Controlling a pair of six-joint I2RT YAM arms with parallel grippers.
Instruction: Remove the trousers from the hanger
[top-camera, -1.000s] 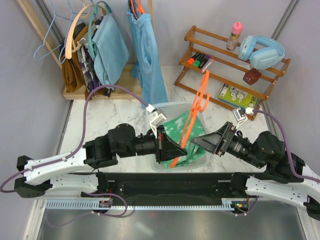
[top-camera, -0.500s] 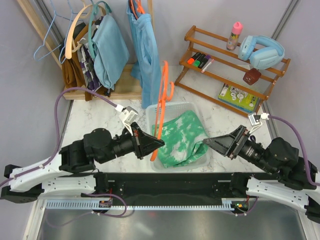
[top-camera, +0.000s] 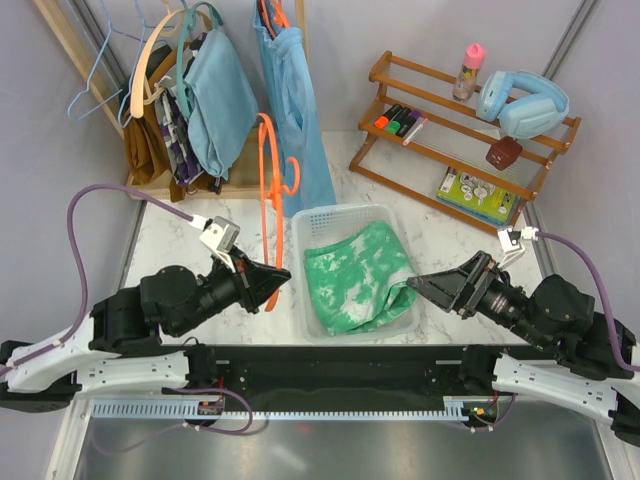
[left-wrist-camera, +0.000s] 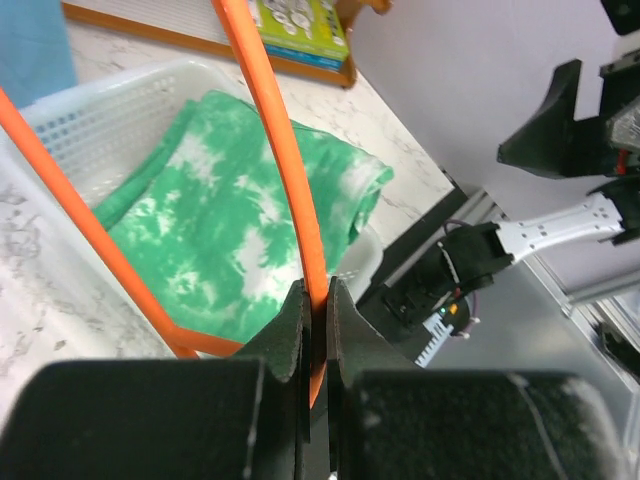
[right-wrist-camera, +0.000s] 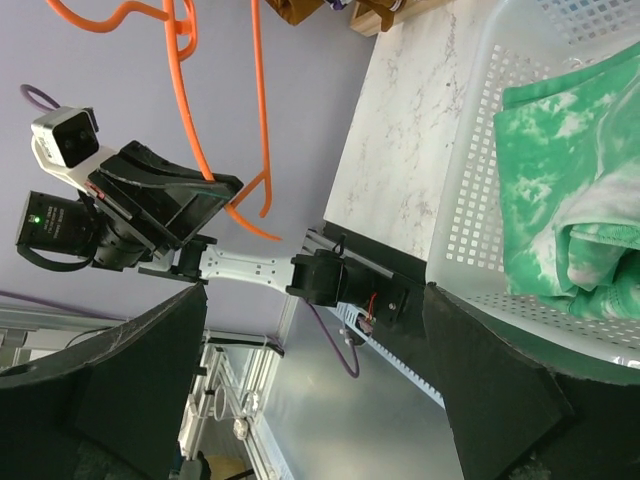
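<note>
Left hand (left-wrist-camera: 315, 300) pinching hanger (left-wrist-camera: 287, 170), lengthwise toward back

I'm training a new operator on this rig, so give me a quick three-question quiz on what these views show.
1. Fill in: the right gripper is ____ (open or shut).
2. What holds the hanger? A) the left gripper B) the right gripper C) nothing, it lies on the table
3. True or false: the trousers hang on the hanger.

Key
1. Open, and holding nothing.
2. A; its fingers are clamped on the hanger's shoulder arm.
3. False; they lie in the basket, apart from the hanger.
</note>
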